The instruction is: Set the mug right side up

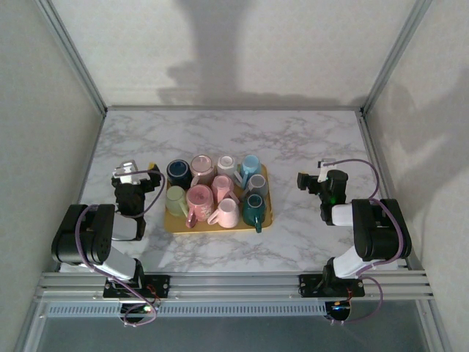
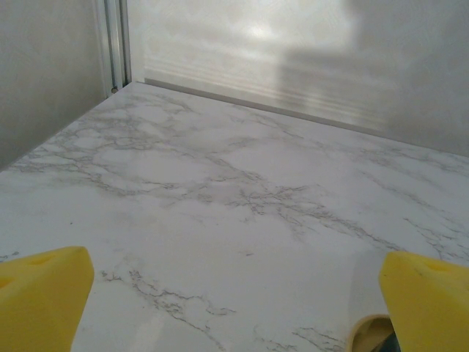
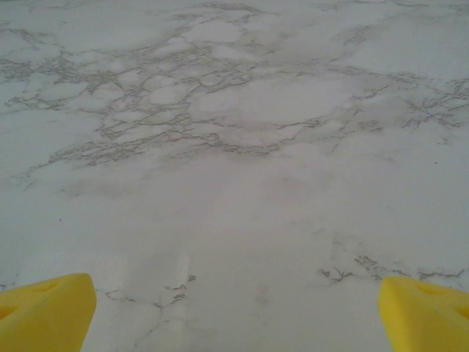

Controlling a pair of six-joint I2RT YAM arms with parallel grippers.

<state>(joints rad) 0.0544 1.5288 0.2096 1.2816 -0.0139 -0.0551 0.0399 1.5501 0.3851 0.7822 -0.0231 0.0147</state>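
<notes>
- Currently we see a yellow tray (image 1: 220,229) lying mid-table (image 1: 308,139), nearer the near edge than the far one.
- It holds a tight cluster of mugs (image 1: 222,189): pink, white, blue, grey, green, teal.
- The mug to turn is somewhere in that cluster; at this size we cannot tell which one stands bottom-up.
- Our left gripper (image 2: 234,308) hangs between the tray and the table's left edge, apart from both.
- Its yellow fingers (image 2: 44,297) are spread wide, with bare marble between them.
- Our right gripper (image 3: 234,312) hangs between the tray and the right edge, apart from the tray.
- Its fingers (image 3: 429,315) are likewise spread wide over bare marble, pinching nothing.
</notes>
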